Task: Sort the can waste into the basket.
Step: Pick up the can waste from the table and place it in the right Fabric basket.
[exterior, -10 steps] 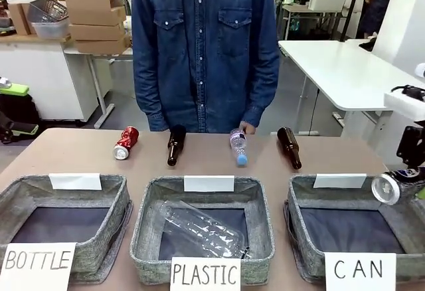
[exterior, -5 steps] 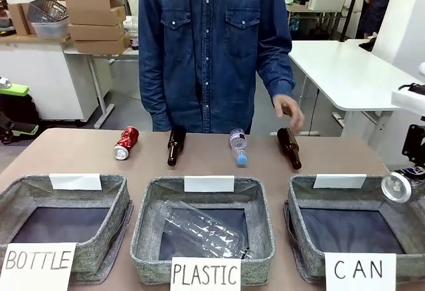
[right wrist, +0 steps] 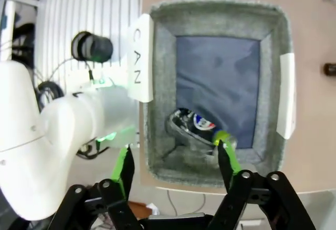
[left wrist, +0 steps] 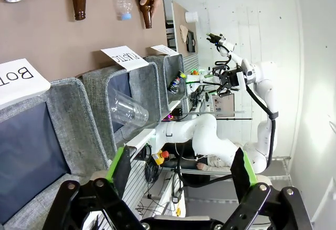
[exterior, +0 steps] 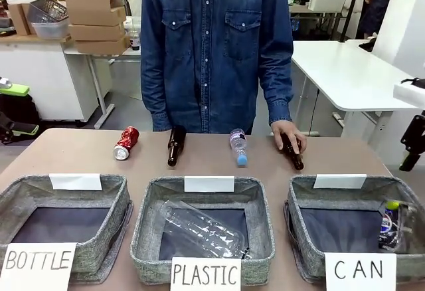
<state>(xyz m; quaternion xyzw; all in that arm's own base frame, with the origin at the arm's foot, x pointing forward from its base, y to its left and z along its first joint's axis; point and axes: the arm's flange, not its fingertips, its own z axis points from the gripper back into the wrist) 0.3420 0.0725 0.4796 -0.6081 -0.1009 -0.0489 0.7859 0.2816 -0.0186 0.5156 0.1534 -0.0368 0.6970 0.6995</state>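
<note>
In the right-hand grey fabric basket, the one fronted by the handwritten "CAN" sign, the dark blue metal drink can with its red-white logo lies on its side on the dark bottom, along the right wall. From the front it is only a blur there. Above that corner hangs the right hand, green-padded fingers spread wide, nothing between them. And the left hand is spread wide too, gripping nothing, off the left end of the basket row.

On to the middle: the like grey basket signed "PLASTIC" holds one crumpled clear plastic bottle, lying slantwise across the bottom. The left basket signed "BOTTLE" shows its dark bottom.

Now the far row on the brown tabletop. Leftmost, the red metal drink can lies on its side, silver end toward us, well apart from the "CAN" basket. Next to the right is a brown glass bottle, then a small clear plastic bottle with a blue cap. Rightmost is a second brown glass bottle, just beyond the "CAN" basket's far wall. The person's hand rests on top of it. The person in a denim shirt stands at the far edge.
</note>
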